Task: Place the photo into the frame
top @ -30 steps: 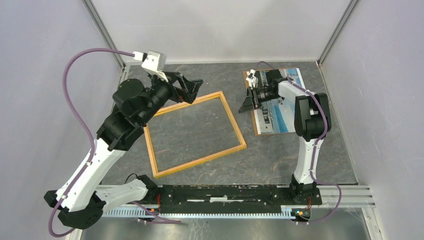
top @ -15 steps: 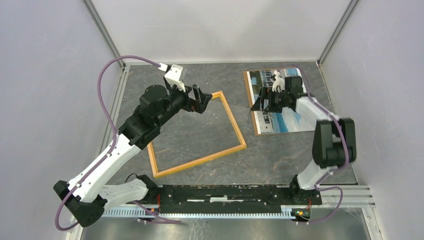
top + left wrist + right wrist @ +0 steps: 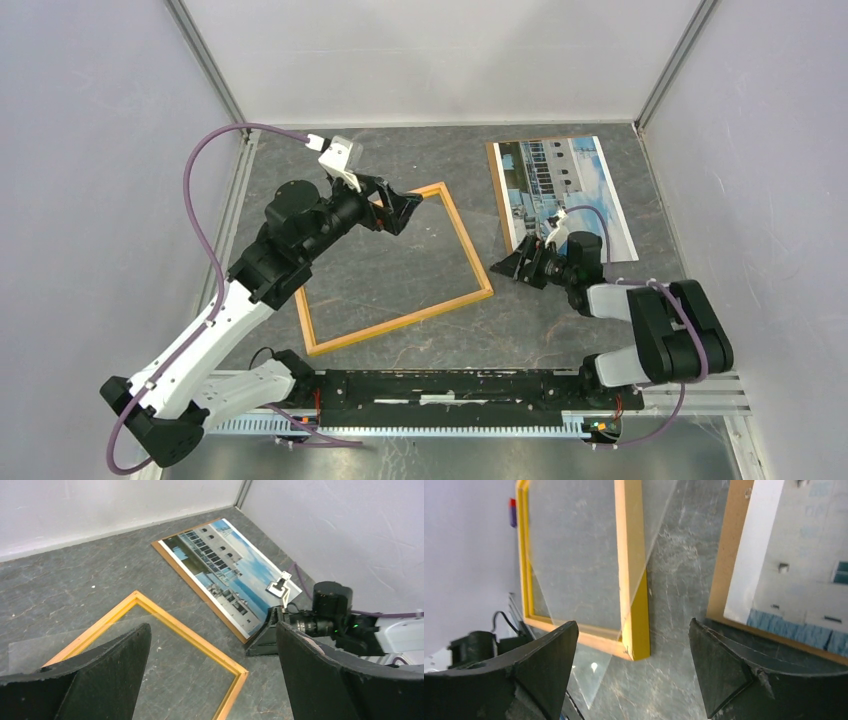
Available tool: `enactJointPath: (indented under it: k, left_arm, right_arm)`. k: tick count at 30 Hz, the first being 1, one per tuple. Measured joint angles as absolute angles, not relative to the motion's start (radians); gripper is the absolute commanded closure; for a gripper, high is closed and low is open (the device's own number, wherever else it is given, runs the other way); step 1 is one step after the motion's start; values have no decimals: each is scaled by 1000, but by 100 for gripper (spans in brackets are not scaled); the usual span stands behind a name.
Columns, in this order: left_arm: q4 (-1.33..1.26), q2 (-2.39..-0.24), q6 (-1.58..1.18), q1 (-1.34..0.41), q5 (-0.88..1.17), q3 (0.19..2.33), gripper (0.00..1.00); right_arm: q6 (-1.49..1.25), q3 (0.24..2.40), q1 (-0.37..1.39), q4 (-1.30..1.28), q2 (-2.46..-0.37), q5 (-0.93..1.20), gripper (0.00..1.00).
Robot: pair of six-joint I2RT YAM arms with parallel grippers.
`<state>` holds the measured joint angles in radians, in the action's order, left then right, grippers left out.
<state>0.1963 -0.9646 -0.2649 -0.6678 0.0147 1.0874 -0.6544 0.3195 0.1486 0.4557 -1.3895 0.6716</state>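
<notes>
While left end effector point(image 3: 404, 205) gapes over frame point(image 3: 400, 321) | right arm point(image 3: 662, 322) folded low

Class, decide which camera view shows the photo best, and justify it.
The top external view: the photo lies nearly whole, seen from above. The left wrist view shows it slanted, its near end behind the right arm. The right wrist view catches only one blurred corner.
</notes>
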Motion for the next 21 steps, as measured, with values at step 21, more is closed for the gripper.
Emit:
enactJointPath:
  k: [21]
  left_arm:
    - [176, -966, -324, -588, 81, 1077, 0]
  right_arm:
    - [-1065, 393, 203, 1214, -1866, 675, 46]
